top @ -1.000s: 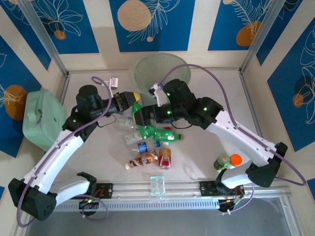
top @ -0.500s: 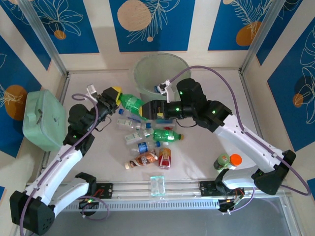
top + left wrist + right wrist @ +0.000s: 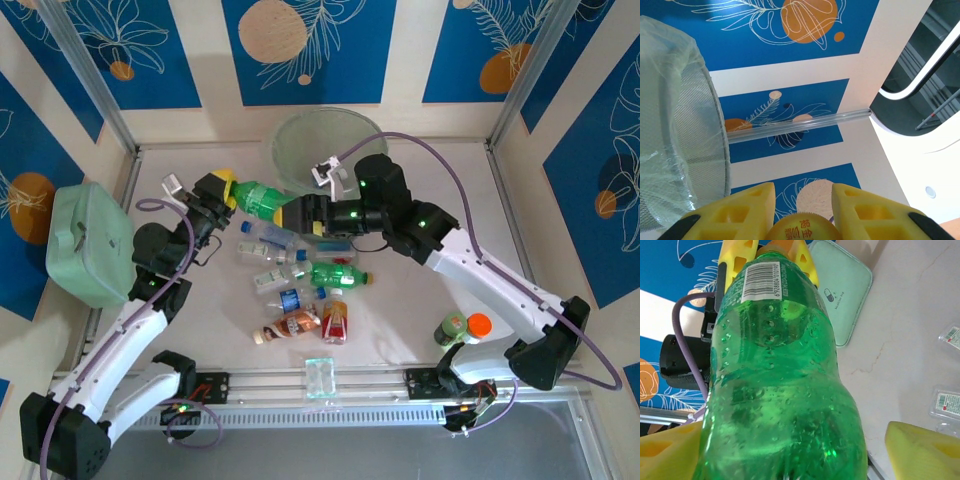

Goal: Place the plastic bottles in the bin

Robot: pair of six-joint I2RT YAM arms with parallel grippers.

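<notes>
My left gripper (image 3: 228, 190) is shut on the yellow-capped neck of a green bottle (image 3: 262, 198), held level in the air just left of the bin (image 3: 285, 150). The cap (image 3: 802, 227) sits between its yellow fingers. My right gripper (image 3: 300, 212) stands open around the bottle's base (image 3: 775, 390), with a gap showing at its right finger (image 3: 920, 450). Several more plastic bottles lie on the table below: a green one (image 3: 338, 273), clear ones (image 3: 268, 240), reddish ones (image 3: 336, 322). The bin's liner (image 3: 680, 125) shows at the left of the left wrist view.
A mint green lidded box (image 3: 85, 240) sits at the table's left edge. A stubby green item with an orange top (image 3: 462, 328) stands by the right arm's base. A small clear block (image 3: 320, 378) rests on the front rail. Patterned walls close in behind the bin.
The left gripper swung the green bottle level, to the left of the bin. The right gripper stayed by the bottle and its jaws have narrowed.
</notes>
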